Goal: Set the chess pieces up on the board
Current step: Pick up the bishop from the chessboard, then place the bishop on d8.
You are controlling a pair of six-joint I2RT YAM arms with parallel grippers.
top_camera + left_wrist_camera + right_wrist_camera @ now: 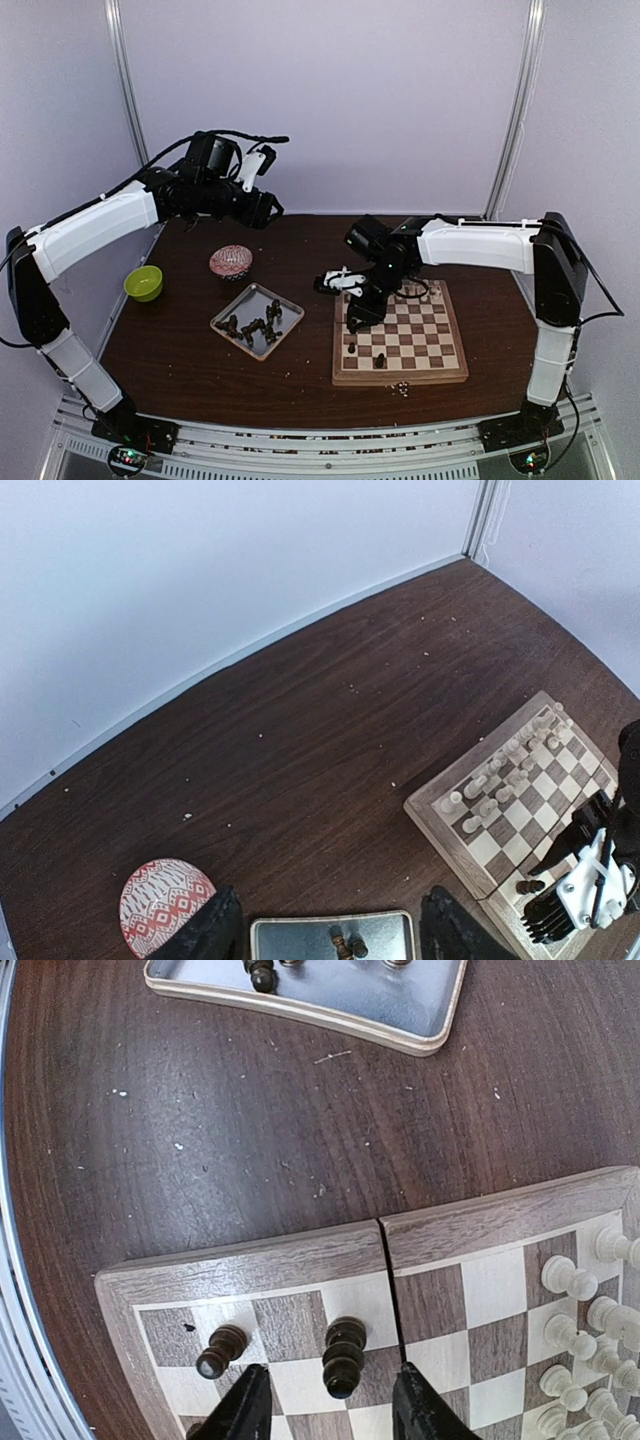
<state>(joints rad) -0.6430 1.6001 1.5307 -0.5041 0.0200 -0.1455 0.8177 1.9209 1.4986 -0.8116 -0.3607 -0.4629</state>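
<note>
Right gripper (332, 1405) low over chessboard (300, 1260), jaws part open, straddled dark piece (343, 1355) standing on edge row. 2nd dark piece (222, 1350) stood just beside 1 finger (245, 1410); sideways drift could topple it. Left gripper (335, 930) hung high, jaws wide, empty. More dark pieces (262, 972) lay in metal tray (300, 1012).

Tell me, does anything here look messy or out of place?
Yes. Pale crumbs are scattered over the dark table, and many dark chess pieces sit jumbled in the silver tray instead of standing on the board. A couple of tiny things also sit off the board, by its near edge.
</note>
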